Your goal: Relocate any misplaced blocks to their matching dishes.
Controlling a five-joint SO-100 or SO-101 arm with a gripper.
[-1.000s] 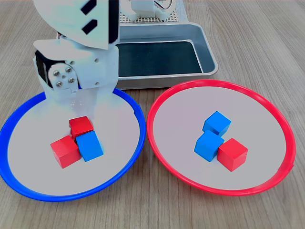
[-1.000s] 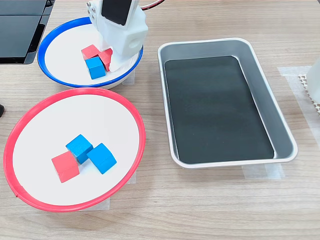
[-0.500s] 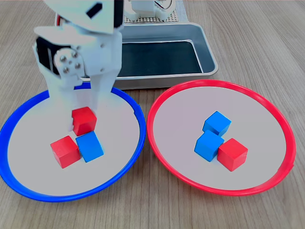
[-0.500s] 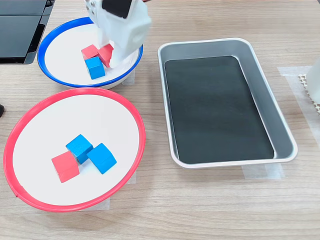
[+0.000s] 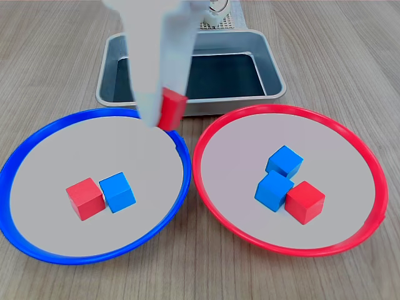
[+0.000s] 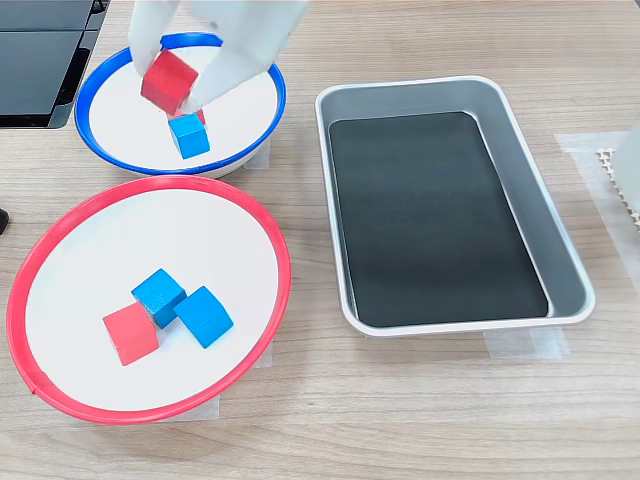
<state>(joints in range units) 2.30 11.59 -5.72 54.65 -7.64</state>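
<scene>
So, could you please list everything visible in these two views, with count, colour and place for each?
Blue-rimmed plate: one, grey centre, first exterior view's left.
Red-rimmed plate: one, grey centre, first exterior view's right.
Red blocks: three; one on the blue-rimmed plate, one on the red-rimmed plate, one held in the air.
Blue blocks: three; one on the blue-rimmed plate, two on the red-rimmed plate.
Metal tray: one, silver with dark bottom, beside the plates.
Black object: dark, second exterior view's top left.
Gripper: one, white, blurred, shut on the lifted red block.

In the first exterior view, the tray [image 5: 272, 69] lies behind two side-by-side plates [image 5: 37, 247] [image 5: 350, 240], each holding cubes [image 5: 101, 195] [image 5: 289, 184].
</scene>
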